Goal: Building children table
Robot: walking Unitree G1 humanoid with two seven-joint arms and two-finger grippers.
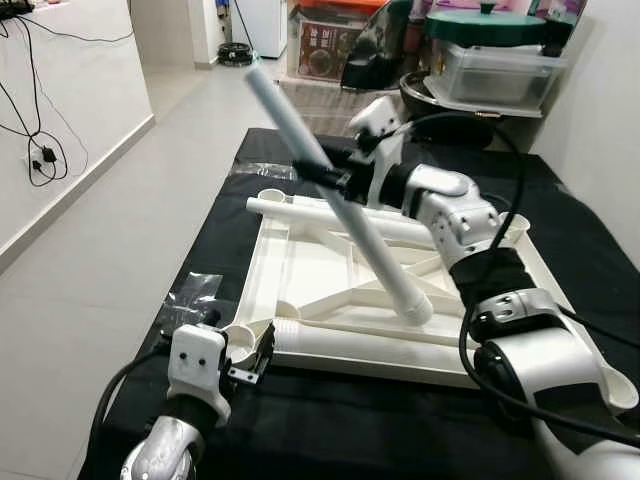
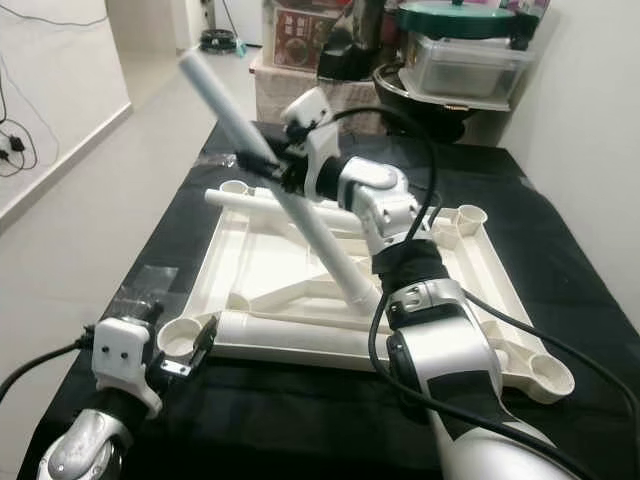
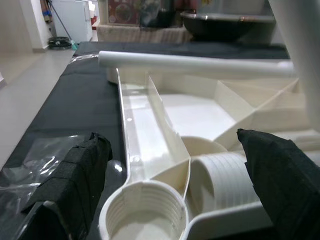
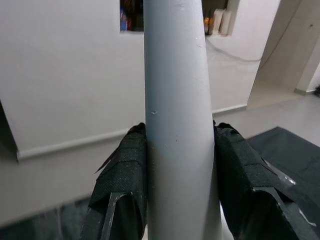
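While right gripper (image 1: 322, 172) clamps table leg (image 1: 340, 195), no legible writing.

White table leg (image 1: 340, 200) tilted over upturned tabletop (image 1: 300, 270).

The right hand (image 2: 268, 168) grips a white leg (image 2: 290, 195), tilted over the upturned white tabletop (image 2: 300, 265) on the black worktop (image 2: 560, 260). The left hand (image 2: 185, 355) moves at its near corner socket (image 2: 182, 338).

head stereo downward, wrist views close, sharing tabletop (image 1: 300, 270)
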